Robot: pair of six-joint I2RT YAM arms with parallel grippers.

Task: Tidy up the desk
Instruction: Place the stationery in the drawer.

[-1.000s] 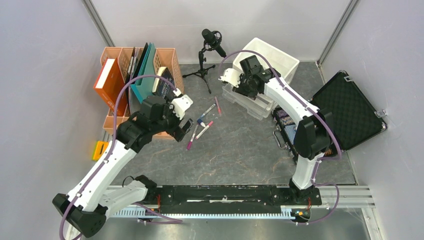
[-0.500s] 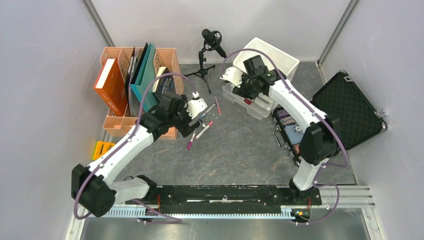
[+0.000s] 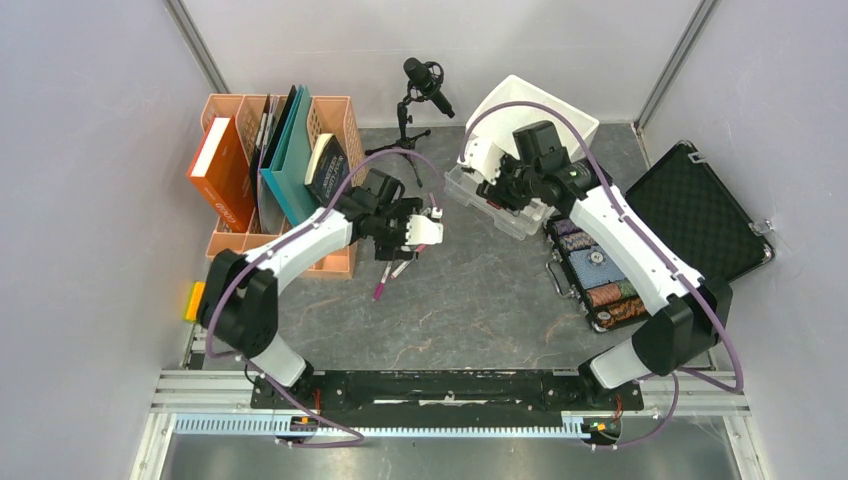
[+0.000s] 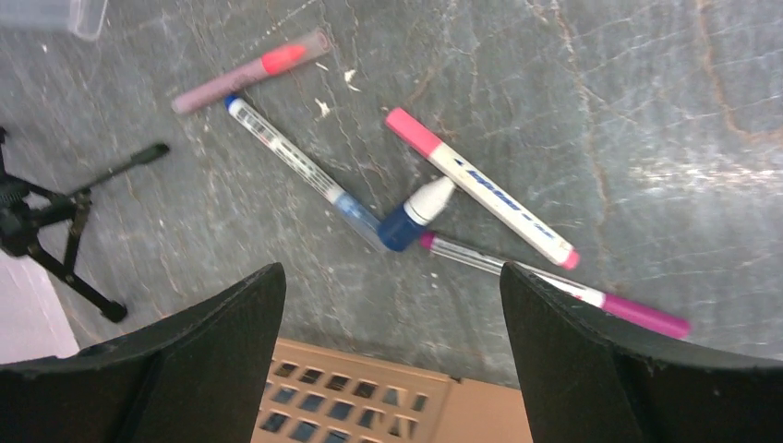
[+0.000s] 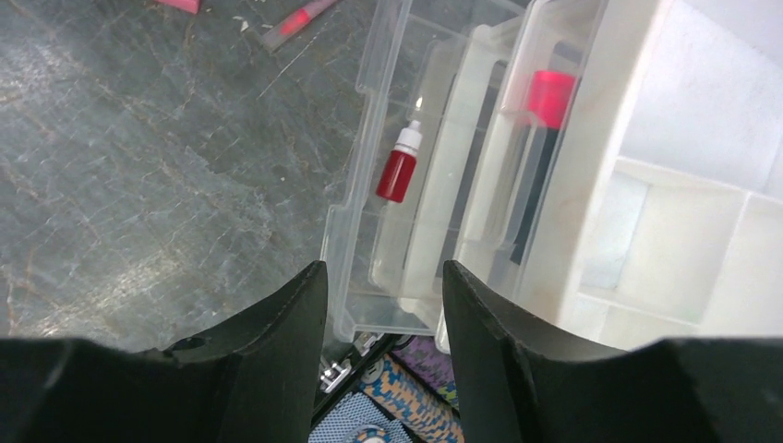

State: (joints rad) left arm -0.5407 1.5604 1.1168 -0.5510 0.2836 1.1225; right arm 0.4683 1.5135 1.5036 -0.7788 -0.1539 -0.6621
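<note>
The desk (image 3: 470,300) is a dark grey veined tabletop. Several pens lie on it left of centre: a pink-and-white marker (image 4: 485,189), a magenta pen (image 4: 554,286), a blue pen (image 4: 295,161), a small blue bottle (image 4: 411,217) and a pink translucent pen (image 4: 254,69). My left gripper (image 4: 392,277) is open and empty, hovering just above them (image 3: 398,245). My right gripper (image 5: 383,272) is open and empty over the near end of a clear plastic tray (image 5: 369,111). The tray holds a small red bottle (image 5: 399,171) and a red-capped marker (image 5: 545,120).
An orange basket (image 3: 335,120) with books stands at the back left, its edge under my left gripper (image 4: 369,397). A microphone on a tripod (image 3: 410,135) stands at the back. A white bin (image 3: 545,105) sits behind the tray. An open black case (image 3: 700,220) with rolled patterned fabrics lies at the right.
My left arm has moved down and slightly right over the pens. My right gripper has risen over the clear tray. Both stay open.
</note>
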